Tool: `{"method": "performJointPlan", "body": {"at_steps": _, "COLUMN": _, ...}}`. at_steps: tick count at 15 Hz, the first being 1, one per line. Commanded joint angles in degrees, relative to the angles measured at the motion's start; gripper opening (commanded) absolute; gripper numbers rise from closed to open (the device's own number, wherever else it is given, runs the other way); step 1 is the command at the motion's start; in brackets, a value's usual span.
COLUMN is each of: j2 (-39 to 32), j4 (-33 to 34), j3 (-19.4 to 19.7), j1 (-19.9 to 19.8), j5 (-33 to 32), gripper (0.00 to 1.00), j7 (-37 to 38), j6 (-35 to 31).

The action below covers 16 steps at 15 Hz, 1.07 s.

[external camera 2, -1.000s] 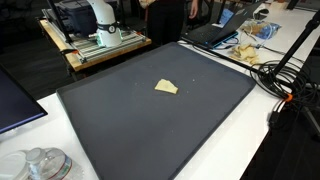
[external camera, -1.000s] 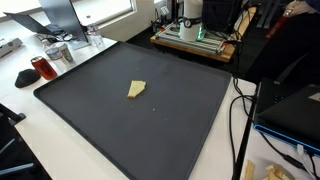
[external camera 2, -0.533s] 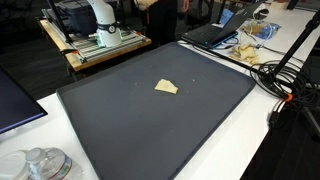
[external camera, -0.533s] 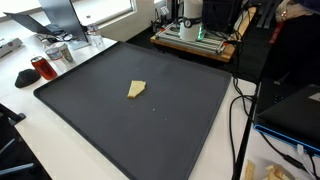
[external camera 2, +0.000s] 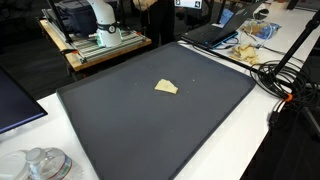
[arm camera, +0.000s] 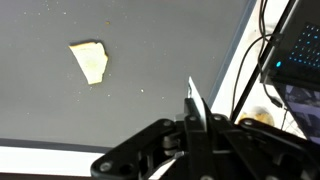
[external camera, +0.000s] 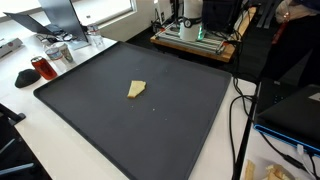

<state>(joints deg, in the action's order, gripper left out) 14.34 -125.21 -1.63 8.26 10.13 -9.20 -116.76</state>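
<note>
1. Black mat (external camera: 185,125): the landmark for this list. It covers most of the white desk (external camera: 65,150) and is dusted with pale crumbs in the wrist view.
2. Yellow wedge (external camera: 136,89): a flat, pale, roughly triangular scrap; what it is made of cannot be told. It lies alone near the middle of the mat in both exterior views (external camera 2: 166,87). In the wrist view (arm camera: 89,62) it sits toward the upper left.
3. Jaws: seen only at the bottom of the wrist view. They are clenched with a thin white strip between them. They hang over bare mat close to the mat's edge, well apart from the yellow wedge.
4. Cables (arm camera: 243,85): black, looping on the desk just off that same mat edge.
5. Laptop (arm camera: 300,45): off the mat, beyond the cables.
6. Dark red cup (external camera: 41,68): off a far corner of the mat.
7. Clear plastic containers (external camera 2: 38,165): off the mat's near corner.
8. Hazards, as judged:
   - Clenched jaws brought down on the wedge would push or flatten it rather than take it.
   - The wedge lies thin on the mat, so jaw tips could scrape or snag the mat surface.
   - A sideways sweep off the mat edge could catch the cables and drag the laptop.
</note>
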Motion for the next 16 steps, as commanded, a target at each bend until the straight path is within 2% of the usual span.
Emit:
{"method": "performJointPlan", "body": {"at_steps": 1, "j2": -4.3, "j4": 5.0, "j3": 2.8, "j1": -2.9, "j5": 4.0, "gripper": 0.01, "j7": -2.0, "j6": -1.7}}
{"method": "performJointPlan", "body": {"at_steps": 4, "j2": -5.2, "j4": 4.2, "j3": 4.3, "j1": -5.1, "j5": 5.9, "gripper": 0.01, "j7": -1.8, "j6": -7.7}}
{"method": "performJointPlan", "body": {"at_steps": 9, "j2": -7.3, "j4": -2.5, "j3": 3.5, "j1": -6.3, "j5": 3.8, "gripper": 0.01, "j7": 1.1, "j6": -25.8}}
{"method": "performJointPlan", "body": {"at_steps": 12, "j2": -10.2, "j4": -5.6, "j3": 2.6, "j1": -6.7, "j5": -0.4, "gripper": 0.01, "j7": 5.8, "j6": -33.6}}
{"method": "performJointPlan", "body": {"at_steps": 16, "j2": -14.4, "j4": -7.3, "j3": 3.0, "j1": -7.6, "j5": -8.5, "gripper": 0.01, "j7": 13.9, "j6": -38.2}}
